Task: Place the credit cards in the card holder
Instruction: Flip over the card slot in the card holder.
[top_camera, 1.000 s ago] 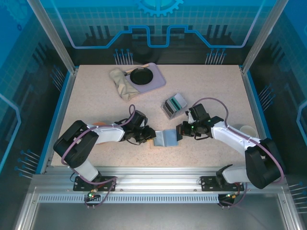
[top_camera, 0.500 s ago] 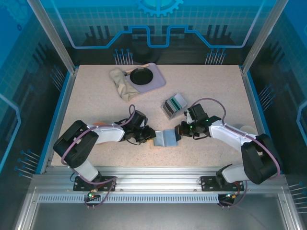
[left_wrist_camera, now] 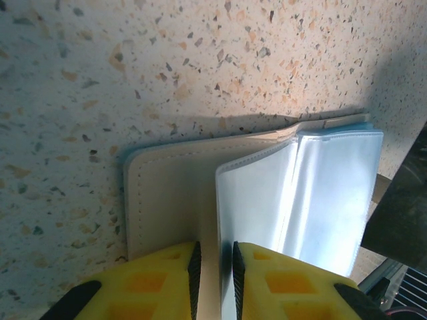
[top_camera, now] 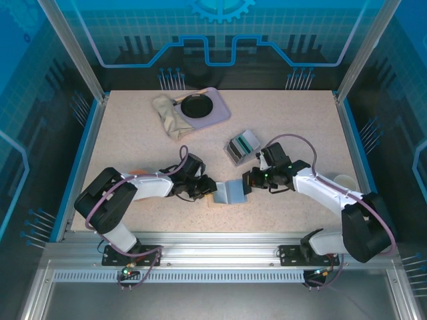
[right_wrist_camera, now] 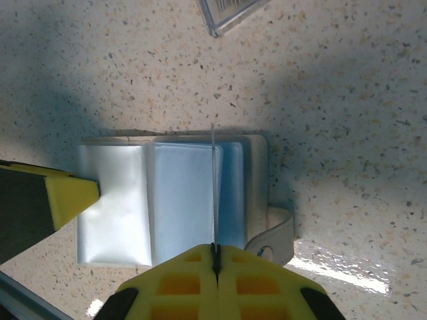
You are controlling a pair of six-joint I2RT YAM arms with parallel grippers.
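Two grippers are at one card holder (top_camera: 230,192), which lies open on the tabletop (top_camera: 133,147) between the arms. Left gripper (left_wrist_camera: 213,257): jaws part open, at the free edge of the clear sleeve over the tan cover. Right gripper (right_wrist_camera: 215,252): jaws fully together on what appears to be a thin black card, stood upright and seen edge-on. Credit cards (top_camera: 244,141): none seen in the holder; one is in the right gripper, at the holder; the others stand upright in a small grey tray (top_camera: 233,153) just beyond the right gripper, apart from the holder.

Risks, as judgement: the slick card may slide out of the pinch if it catches on a sleeve; a push or pull could drag or lift the light holder across the smooth top, or strain the sleeve seam; if the left gripper moves away, the holder may then close; the grey tray sits near the right wrist and could be knocked.

Surface: speckled stone-pattern top, level, blue-edged; at the far side a lavender tray (top_camera: 220,111) bearing a black dish (top_camera: 197,105), with a crumpled beige cloth (top_camera: 168,115) beside it.

Room: enclosure of blue printed panels on aluminium posts.
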